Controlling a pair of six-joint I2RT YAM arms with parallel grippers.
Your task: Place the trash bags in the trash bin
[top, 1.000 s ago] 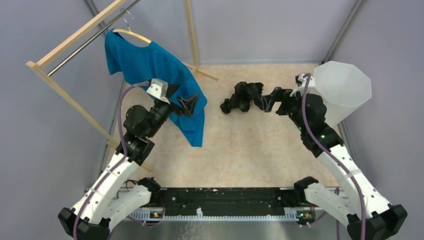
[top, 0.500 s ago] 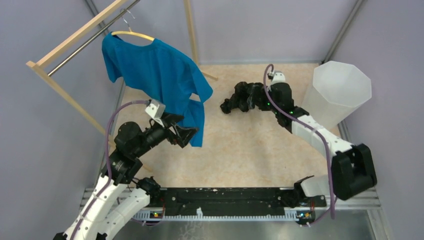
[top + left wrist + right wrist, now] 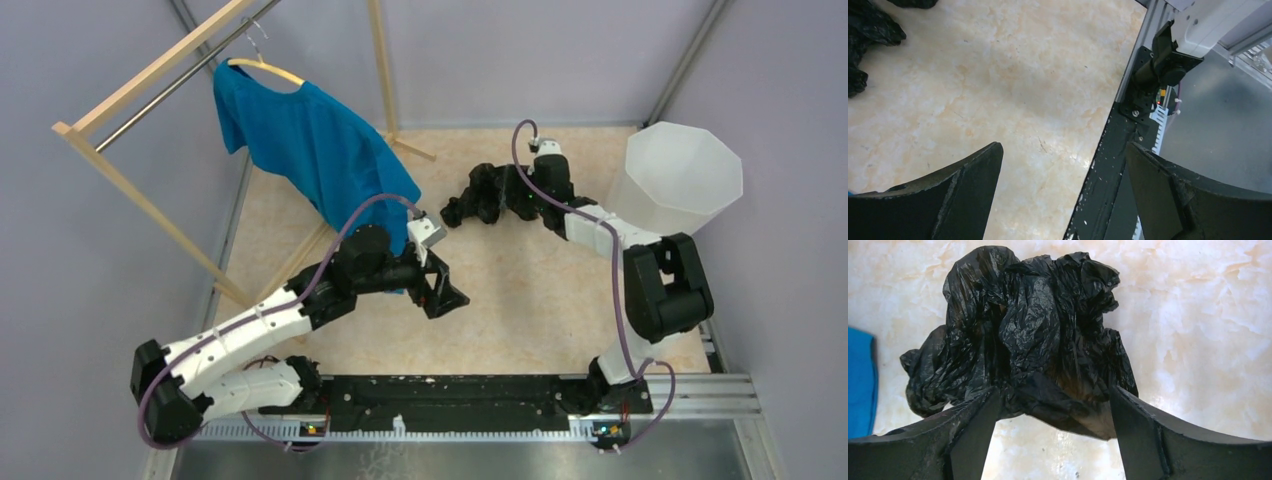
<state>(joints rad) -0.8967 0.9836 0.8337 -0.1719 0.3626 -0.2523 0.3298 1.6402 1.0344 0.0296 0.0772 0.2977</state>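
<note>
Top view: the right hand (image 3: 512,197) is black against the black trash bags (image 3: 480,196), so fingers and film cannot be told apart there. The trash bin (image 3: 682,180) has its base partly hidden behind the right arm.

Right wrist view: the blue T-shirt (image 3: 859,385) is cut off at the left edge, showing only a strip. The trash bags (image 3: 1023,330) make one crumpled heap; how many there are cannot be told.

Right hand (image 3: 1054,390): spread wide, gripping nothing. Its two fingers (image 3: 973,425) straddle the near lobe of the heap. The film fills the gap and seems to meet both inner faces; whether it is pressed cannot be told.

Left hand (image 3: 1063,145): also spread wide, holding nothing, well above the bare tabletop (image 3: 998,75) near its dark rail. In the top view it sits at centre (image 3: 445,295), below the hanging T-shirt (image 3: 310,150).

Heap: on the tabletop at upper centre of the top view, most of it beyond the right fingertips. The bin stands well apart at upper right, with the right wrist between them. In the left wrist view only a black scrap (image 3: 868,30) shows, cut off at the upper left corner.
</note>
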